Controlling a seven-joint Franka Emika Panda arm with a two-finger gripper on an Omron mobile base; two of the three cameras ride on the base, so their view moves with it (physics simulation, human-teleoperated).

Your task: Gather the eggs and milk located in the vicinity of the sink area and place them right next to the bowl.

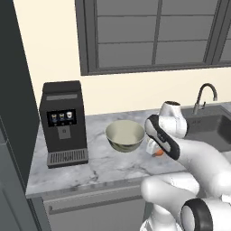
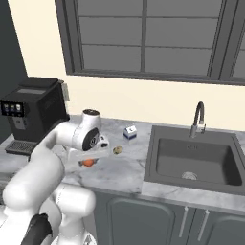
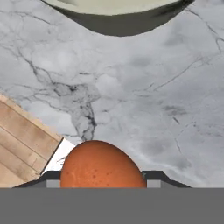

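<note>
My gripper (image 3: 101,180) is shut on the orange-brown egg (image 3: 101,166), whose sides sit between the two dark fingertips. The egg (image 1: 158,153) hangs just over the marble counter, a little to the right of the bowl (image 1: 125,135) and in front of it. In the hand view the bowl's (image 3: 118,19) dark outer wall lies straight ahead. The right base view shows the same egg (image 2: 87,163) under the hand. The spotted egg (image 2: 118,150) and the milk (image 2: 129,132) rest on the counter between the arm and the sink (image 2: 196,160).
A black coffee machine (image 1: 63,122) stands at the counter's left end. The gooseneck faucet (image 2: 198,117) rises behind the sink. In the hand view the counter's front edge (image 3: 57,155) and the wooden floor (image 3: 22,144) below show at the lower left.
</note>
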